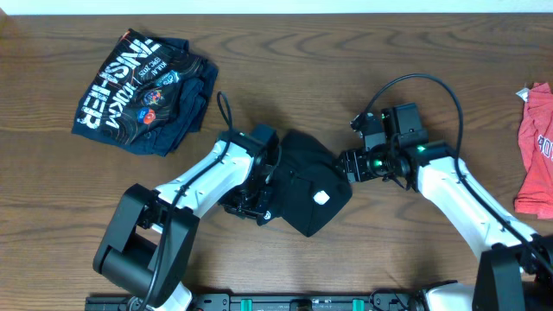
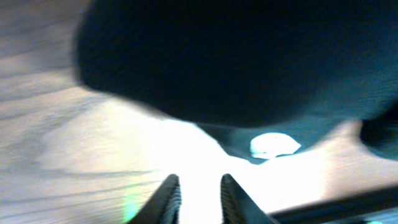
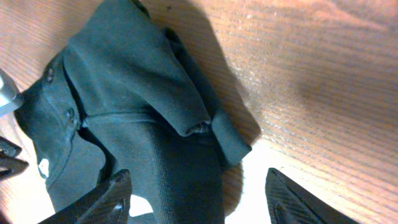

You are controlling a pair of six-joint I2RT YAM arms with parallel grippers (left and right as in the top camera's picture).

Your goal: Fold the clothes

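Observation:
The black T-shirt lies bunched and partly folded at the table's middle, its small white logo facing up. My left gripper sits at the shirt's left edge. In the left wrist view its fingers stand a narrow gap apart with only bright table between them, and the left gripper is short of the dark cloth and logo. My right gripper is at the shirt's right edge. In the right wrist view the right gripper is wide open over a fold of the shirt.
A navy printed garment lies folded at the back left. A red garment lies at the right edge, partly out of frame. Bare wooden table surrounds the black shirt.

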